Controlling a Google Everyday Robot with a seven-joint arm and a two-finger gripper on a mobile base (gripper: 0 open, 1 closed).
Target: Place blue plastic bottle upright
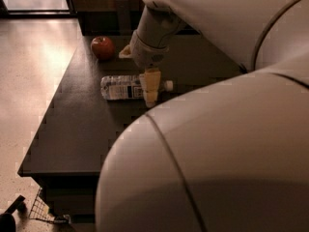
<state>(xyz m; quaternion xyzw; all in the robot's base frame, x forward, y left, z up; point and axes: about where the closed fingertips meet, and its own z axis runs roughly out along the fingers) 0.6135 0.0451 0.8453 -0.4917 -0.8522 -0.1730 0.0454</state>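
The jaws are down at the cap end of the blue plastic bottle (120,87), which lies on its side on the bench (82,129), its body stretching left of them. They are fully open and grip nothing. An apple (102,47) sits farther back-left.

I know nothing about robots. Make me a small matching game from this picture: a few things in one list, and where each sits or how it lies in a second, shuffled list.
Things
1. clear bluish plastic bottle
2. round red apple
3. pale two-finger gripper
4. white screw cap

Places and states
A. near a far corner of the dark table
B. lying on its side
C. at the bottle's end farther from the apple
D. down over the bottle, near its neck

Pairs: 1-B, 2-A, 3-D, 4-C
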